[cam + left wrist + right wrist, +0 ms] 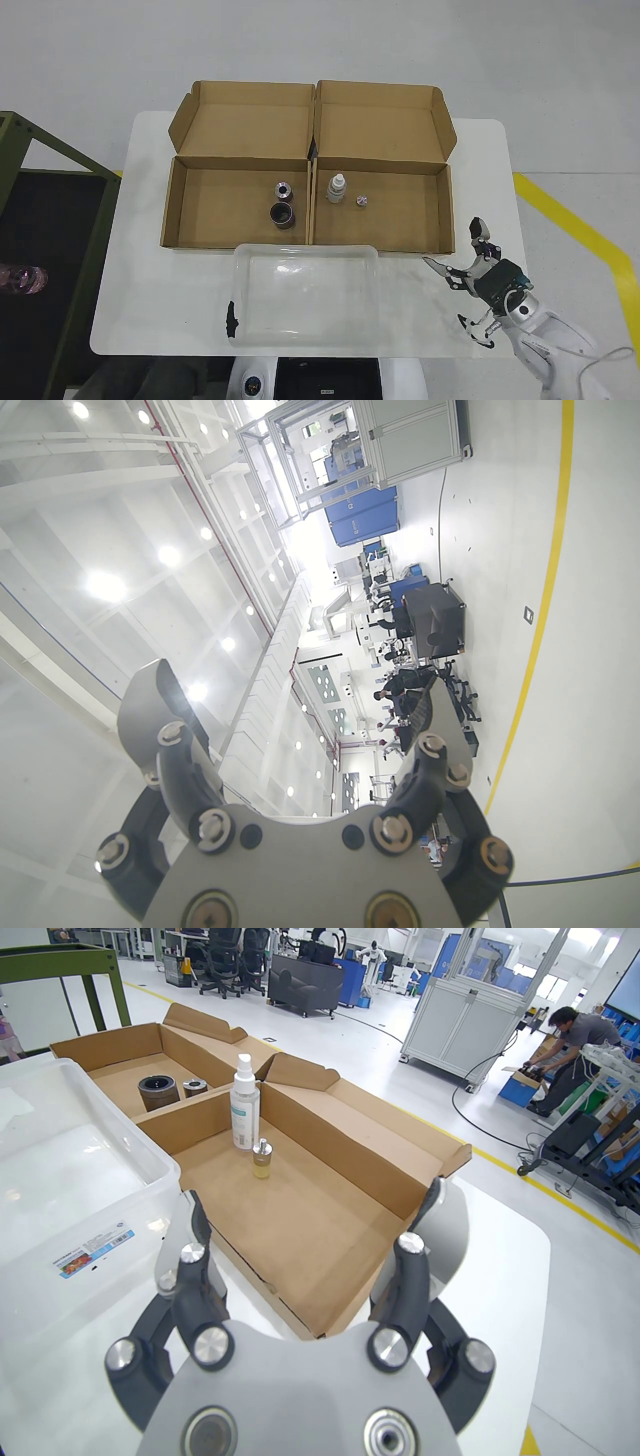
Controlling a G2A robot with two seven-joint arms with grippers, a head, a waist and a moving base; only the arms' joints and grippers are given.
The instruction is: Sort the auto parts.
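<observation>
Sitting on the table (140,300): left box (220,205) and right box (400,210) side by side, bin (310,300) just in front. Right gripper (458,250) over the table's right front corner, fingers spread, empty; left gripper (295,685) aimed at ceiling in its wrist view, fingers spread, empty. Left box holds cylinder (282,213) and metal ring (283,188), right box spray bottle (338,187) and vial (362,200) just beside it; right wrist view shows these upright and the vial's yellowish fill, top view just their tops.

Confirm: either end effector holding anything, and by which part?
Nothing held: right end effector open and empty, left end effector open and empty too.
</observation>
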